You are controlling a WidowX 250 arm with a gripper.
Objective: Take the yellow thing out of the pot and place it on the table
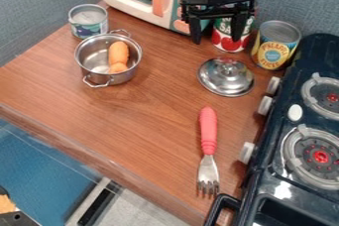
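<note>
Step in hand, by the look of it: bring the open tool [216, 39] over the pot and grip the orange toy.
On the worktop [159, 91], the tool hangs near one o'clock, its fingers apart and holding nothing; from there the pot [88, 75] sits toward eight o'clock, so a good approach crosses high, then drops straight down. The pot's handles, at one and seven o'clock, could snag a low finger. The lid [226, 76] lies around three o'clock from the pot, the fork [208, 136] near five, so setting down toward six should avoid both. The toy [118, 54] lies lengthwise inside, by the three o'clock wall: best pinched across its narrow width, lifted fully above the rim.
</note>
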